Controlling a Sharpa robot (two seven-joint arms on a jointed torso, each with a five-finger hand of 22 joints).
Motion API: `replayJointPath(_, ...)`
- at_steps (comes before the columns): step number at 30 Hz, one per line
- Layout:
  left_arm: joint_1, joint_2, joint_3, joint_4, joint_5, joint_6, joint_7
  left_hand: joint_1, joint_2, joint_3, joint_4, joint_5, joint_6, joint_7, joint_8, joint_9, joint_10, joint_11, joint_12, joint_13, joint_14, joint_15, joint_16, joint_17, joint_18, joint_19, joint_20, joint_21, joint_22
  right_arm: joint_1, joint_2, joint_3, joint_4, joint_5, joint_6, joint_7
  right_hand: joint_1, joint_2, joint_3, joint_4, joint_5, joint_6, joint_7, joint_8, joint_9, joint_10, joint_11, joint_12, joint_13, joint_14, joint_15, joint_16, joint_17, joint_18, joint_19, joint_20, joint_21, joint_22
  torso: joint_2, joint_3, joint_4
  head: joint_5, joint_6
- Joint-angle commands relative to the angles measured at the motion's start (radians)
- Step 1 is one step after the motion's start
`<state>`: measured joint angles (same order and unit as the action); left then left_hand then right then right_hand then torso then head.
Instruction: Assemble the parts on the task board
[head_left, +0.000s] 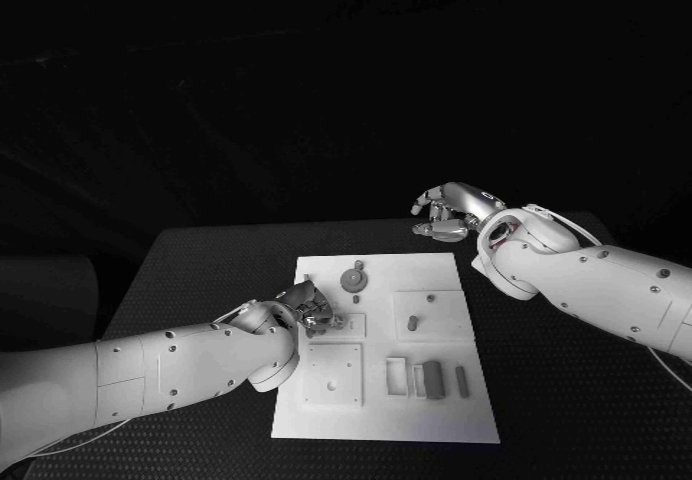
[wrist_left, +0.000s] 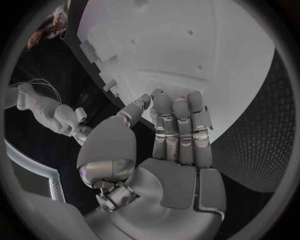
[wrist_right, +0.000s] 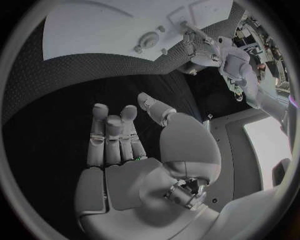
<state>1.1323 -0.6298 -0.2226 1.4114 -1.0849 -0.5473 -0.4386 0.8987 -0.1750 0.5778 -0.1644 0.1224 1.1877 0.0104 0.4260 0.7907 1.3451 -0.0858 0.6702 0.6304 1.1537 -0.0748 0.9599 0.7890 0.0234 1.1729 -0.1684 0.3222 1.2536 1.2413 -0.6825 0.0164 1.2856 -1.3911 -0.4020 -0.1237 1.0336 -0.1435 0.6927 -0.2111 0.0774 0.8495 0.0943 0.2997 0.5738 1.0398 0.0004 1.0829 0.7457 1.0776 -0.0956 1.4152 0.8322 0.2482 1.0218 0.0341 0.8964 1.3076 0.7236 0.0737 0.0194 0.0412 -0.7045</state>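
Observation:
The white task board lies mid-table. On it I see a round grey part near the far edge, a small grey peg in a square recess, and grey bar parts at the near right. My left hand hovers over the board's left edge; in the left wrist view its fingers are curled toward the thumb above the board, holding a small grey part. My right hand hangs past the board's far right corner over the table, with its fingers spread and empty.
The black table surrounds the board, with bare room to its left and right. A white square plate with a small hole sits on the board's near left. The right wrist view shows the board and my left hand beyond it.

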Motion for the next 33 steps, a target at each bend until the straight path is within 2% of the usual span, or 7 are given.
replayJointPath(1, -0.005, 0.000, -0.003, -0.001, 0.023, 0.021, 0.000, -0.001, -0.012, 0.000, 0.015, -0.033, -0.006, 0.001, -0.006, 0.002, -0.007, 0.001, 0.008, -0.004, -0.007, -0.001, 0.009, -0.008, 0.005, 0.007, -0.004, -0.008, 0.003, 0.000, 0.000, 0.001, 0.000, -0.001, 0.010, 0.009, 0.005, -0.002, 0.000, -0.006, 0.002, 0.136, 0.023, -0.005, 0.001, -0.083, 0.009, 0.000, -0.001, -0.004, 0.001, -0.003, -0.001, 0.014, -0.007, 0.001, -0.006, 0.016, 0.000, 0.0010, -0.0005, 0.001, 0.001)
replayJointPath(13, -0.005, -0.026, 0.009, 0.033, 0.073, 0.023, 0.023, -0.045, -0.034, -0.032, 0.052, -0.052, -0.031, 0.013, -0.026, -0.002, -0.024, 0.009, 0.012, -0.011, -0.029, 0.000, 0.025, -0.029, 0.002, -0.002, -0.003, -0.026, 0.010, 0.000, 0.000, 0.001, -0.009, 0.006, 0.003, 0.009, 0.002, -0.005, -0.001, -0.004, 0.001, 0.134, 0.024, -0.006, 0.001, -0.084, 0.010, -0.001, -0.002, -0.005, 0.001, -0.003, -0.001, 0.014, -0.008, 0.001, -0.007, 0.016, 0.000, 0.0000, -0.0012, 0.000, 0.005)
replayJointPath(15, -0.004, -0.028, 0.041, 0.034, 0.082, 0.048, 0.018, -0.095, -0.002, -0.103, 0.036, 0.029, -0.047, 0.018, -0.034, -0.001, -0.038, 0.014, 0.014, -0.011, -0.044, 0.002, 0.030, -0.033, 0.002, -0.014, -0.002, -0.036, 0.013, 0.000, -0.001, 0.001, -0.012, 0.007, 0.002, 0.008, 0.002, -0.007, -0.001, -0.003, 0.002, 0.131, 0.025, -0.009, 0.000, -0.086, 0.010, -0.002, -0.003, -0.006, 0.002, -0.004, -0.001, 0.014, -0.009, 0.002, -0.007, 0.016, 0.000, -0.0001, -0.0007, 0.000, 0.006)
replayJointPath(19, 0.000, -0.046, 0.086, 0.042, 0.073, 0.061, 0.014, -0.145, 0.020, -0.148, 0.036, 0.022, -0.070, 0.027, -0.047, -0.005, -0.061, 0.020, 0.019, -0.010, -0.069, 0.003, 0.039, -0.038, 0.000, -0.028, 0.000, -0.050, 0.014, 0.000, -0.001, 0.001, -0.018, 0.014, 0.003, 0.008, 0.002, -0.008, -0.001, -0.002, 0.002, 0.130, 0.025, -0.009, 0.000, -0.087, 0.011, -0.002, -0.003, -0.007, 0.002, -0.004, -0.002, 0.014, -0.009, 0.002, -0.008, 0.016, -0.001, -0.0002, -0.0006, -0.001, 0.009)
replayJointPath(24, 0.052, -0.066, 0.093, 0.033, 0.069, 0.162, -0.003, -0.148, 0.025, -0.154, 0.031, 0.019, -0.079, 0.030, -0.051, -0.007, -0.070, 0.023, 0.023, -0.009, -0.078, 0.004, 0.044, -0.042, -0.001, -0.032, 0.001, -0.055, 0.016, 0.000, 0.000, 0.001, -0.021, 0.018, 0.003, 0.009, 0.002, -0.008, -0.001, -0.001, 0.002, 0.129, 0.025, -0.010, 0.000, -0.088, 0.011, -0.002, -0.004, -0.007, 0.002, -0.005, -0.002, 0.014, -0.009, 0.002, -0.008, 0.016, -0.001, 0.0012, -0.0002, -0.002, 0.014)
replayJointPath(30, 0.121, -0.074, 0.093, -0.048, 0.073, 0.340, -0.018, -0.123, 0.095, -0.160, -0.024, -0.005, -0.126, 0.056, -0.093, -0.035, -0.116, 0.047, 0.009, -0.025, -0.124, 0.020, 0.035, -0.073, -0.009, -0.064, 0.015, -0.092, 0.011, 0.000, -0.001, 0.001, -0.026, 0.022, 0.004, 0.009, 0.002, -0.009, -0.001, 0.000, 0.002, 0.126, 0.026, -0.012, 0.000, -0.089, 0.012, -0.002, -0.005, -0.008, 0.003, -0.005, -0.002, 0.014, -0.010, 0.002, -0.008, 0.015, 0.000, 0.0009, -0.0002, -0.002, 0.022)
replayJointPath(33, 0.141, -0.065, 0.094, -0.105, 0.073, 0.368, -0.014, -0.139, 0.098, -0.167, -0.028, -0.029, -0.143, 0.066, -0.111, -0.049, -0.130, 0.056, 0.000, -0.035, -0.137, 0.026, 0.028, -0.087, -0.010, -0.072, 0.021, -0.109, 0.004, 0.000, 0.000, 0.001, -0.029, 0.024, 0.006, 0.010, 0.002, -0.009, -0.001, 0.000, 0.002, 0.126, 0.026, -0.012, 0.000, -0.089, 0.012, -0.002, -0.005, -0.008, 0.003, -0.005, -0.002, 0.014, -0.010, 0.003, -0.008, 0.015, 0.001, 0.0008, -0.0012, -0.002, 0.027)
